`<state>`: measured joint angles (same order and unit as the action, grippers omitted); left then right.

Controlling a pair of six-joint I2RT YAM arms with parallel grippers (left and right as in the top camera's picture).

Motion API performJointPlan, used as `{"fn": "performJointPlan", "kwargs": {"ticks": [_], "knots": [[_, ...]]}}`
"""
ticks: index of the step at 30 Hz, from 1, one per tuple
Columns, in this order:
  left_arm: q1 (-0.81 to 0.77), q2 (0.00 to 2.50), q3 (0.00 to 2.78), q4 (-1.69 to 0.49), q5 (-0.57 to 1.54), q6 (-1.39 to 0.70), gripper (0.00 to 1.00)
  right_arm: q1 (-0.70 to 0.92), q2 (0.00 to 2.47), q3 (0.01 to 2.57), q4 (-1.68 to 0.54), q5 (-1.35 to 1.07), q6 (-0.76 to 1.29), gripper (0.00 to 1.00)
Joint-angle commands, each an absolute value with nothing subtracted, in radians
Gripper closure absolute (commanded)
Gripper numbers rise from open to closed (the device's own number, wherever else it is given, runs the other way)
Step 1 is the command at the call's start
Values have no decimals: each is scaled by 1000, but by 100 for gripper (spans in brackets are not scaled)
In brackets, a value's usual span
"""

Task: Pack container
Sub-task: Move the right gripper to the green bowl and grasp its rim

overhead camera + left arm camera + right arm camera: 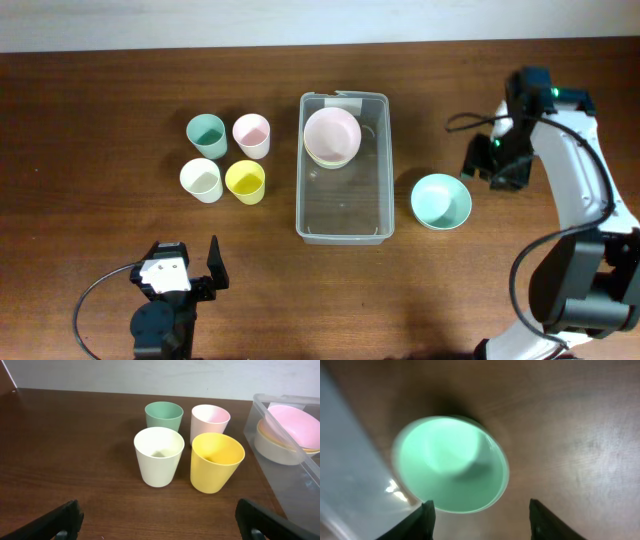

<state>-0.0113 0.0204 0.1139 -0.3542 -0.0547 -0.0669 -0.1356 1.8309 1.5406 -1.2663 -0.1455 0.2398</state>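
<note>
The clear plastic container (343, 215) stands mid-table and holds a pink bowl (332, 133) stacked on cream ones at its far end; it also shows in the left wrist view (295, 477). A mint bowl (441, 201) sits on the table right of the container and fills the right wrist view (451, 464). My right gripper (492, 168) is open and empty, just right of the mint bowl, its fingers (480, 522) apart. My left gripper (190, 275) is open and empty near the front edge, its fingers (160, 522) wide apart facing the cups.
Left of the container stand several cups: green (206, 135), pink (251, 134), cream (201, 180) and yellow (245, 182). They show in the left wrist view too, cream (159, 456) and yellow (216, 461) nearest.
</note>
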Motion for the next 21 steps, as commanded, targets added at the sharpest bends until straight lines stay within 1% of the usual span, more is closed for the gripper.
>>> {"fn": "performJointPlan", "kwargs": {"ticks": [1,4,6,9,11,13,15,17,21], "knots": [[-15,12,108,-353,-41,-52,0,-186,1839,1397,-1182,-236,244,45],[-15,12,108,-352,-41,-52,0,-198,1839,1284,-1068,-305,245,49],[-15,12,108,-352,-41,-52,0,-198,1839,1184,-930,-370,257,54],[-15,12,108,-352,-41,-52,0,-198,1839,1091,-810,-374,352,63],[-15,12,108,-352,-41,-52,0,-198,1839,1046,-749,-374,400,71],[-15,12,108,-353,-41,-52,0,-200,1839,1013,-688,-375,425,85],[-15,12,108,-352,-41,-52,0,-200,1838,1014,-664,-378,425,92],[-15,12,108,-352,-41,-52,0,-211,1822,1015,-620,-440,424,96],[-15,12,108,-352,-41,-52,0,-234,1734,1066,-592,-571,424,96]]}}
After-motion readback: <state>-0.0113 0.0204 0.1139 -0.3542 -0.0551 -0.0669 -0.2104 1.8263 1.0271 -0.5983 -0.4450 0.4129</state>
